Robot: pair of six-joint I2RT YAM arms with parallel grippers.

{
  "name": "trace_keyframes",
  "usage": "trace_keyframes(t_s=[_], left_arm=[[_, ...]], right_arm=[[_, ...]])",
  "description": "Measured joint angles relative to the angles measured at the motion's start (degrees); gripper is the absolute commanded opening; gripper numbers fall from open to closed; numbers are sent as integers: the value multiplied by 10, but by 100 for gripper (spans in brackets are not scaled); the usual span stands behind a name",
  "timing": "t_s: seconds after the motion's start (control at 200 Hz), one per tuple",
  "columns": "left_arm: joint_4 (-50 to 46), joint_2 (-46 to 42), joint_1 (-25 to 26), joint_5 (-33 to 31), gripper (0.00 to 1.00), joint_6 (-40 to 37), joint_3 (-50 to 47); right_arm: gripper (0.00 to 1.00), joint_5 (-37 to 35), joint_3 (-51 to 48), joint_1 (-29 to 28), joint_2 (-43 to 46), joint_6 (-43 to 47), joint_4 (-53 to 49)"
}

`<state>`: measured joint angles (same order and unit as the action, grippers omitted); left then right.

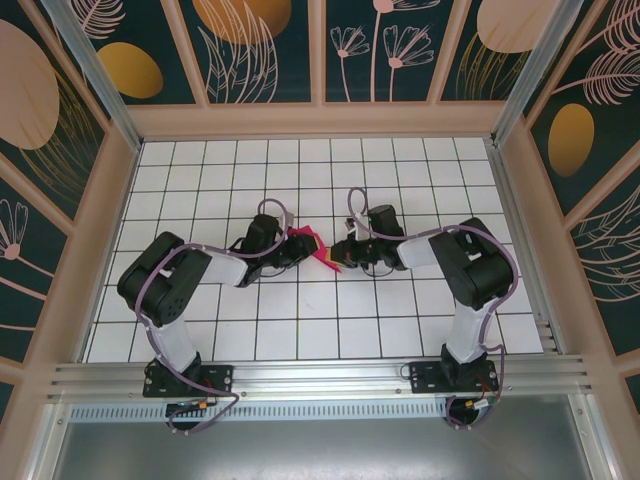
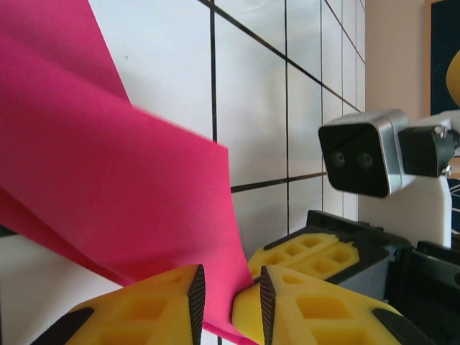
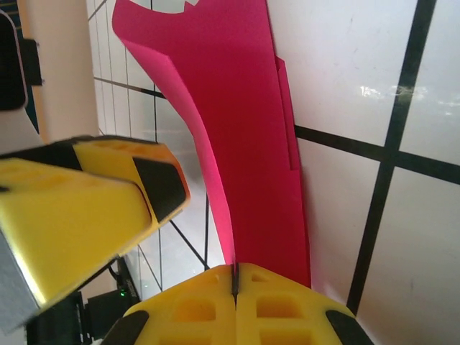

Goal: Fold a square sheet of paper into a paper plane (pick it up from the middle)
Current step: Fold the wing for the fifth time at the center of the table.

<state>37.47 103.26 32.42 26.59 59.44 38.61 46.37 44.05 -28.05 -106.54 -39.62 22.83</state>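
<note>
The magenta-pink sheet of paper (image 1: 328, 260) is folded into layers and held just above the tiled floor between both grippers. My right gripper (image 1: 338, 250) is shut on it. In the right wrist view its jaws (image 3: 235, 277) pinch the upright edge of the paper (image 3: 244, 144), with no gap between them. My left gripper (image 1: 305, 243) faces it from the left. In the left wrist view the left gripper (image 2: 230, 287) stands open with a narrow gap, and the paper (image 2: 108, 180) lies beyond the fingertips, untouched by the pads. The right gripper's yellow fingers (image 2: 309, 251) sit close beside.
The white tiled floor (image 1: 420, 180) with black grid lines spreads all around, bounded by a wooden frame (image 1: 320, 120) and patterned walls. The left gripper's yellow finger (image 3: 86, 201) hangs close at the left in the right wrist view. An aluminium rail (image 1: 320, 375) runs along the near edge.
</note>
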Motion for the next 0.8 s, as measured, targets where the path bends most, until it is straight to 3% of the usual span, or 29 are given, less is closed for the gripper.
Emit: trace_keyframes(t_s=[0.796], left_arm=[[15, 45, 17, 4, 23, 1, 6]], right_arm=[[0, 16, -6, 7, -39, -73, 29]])
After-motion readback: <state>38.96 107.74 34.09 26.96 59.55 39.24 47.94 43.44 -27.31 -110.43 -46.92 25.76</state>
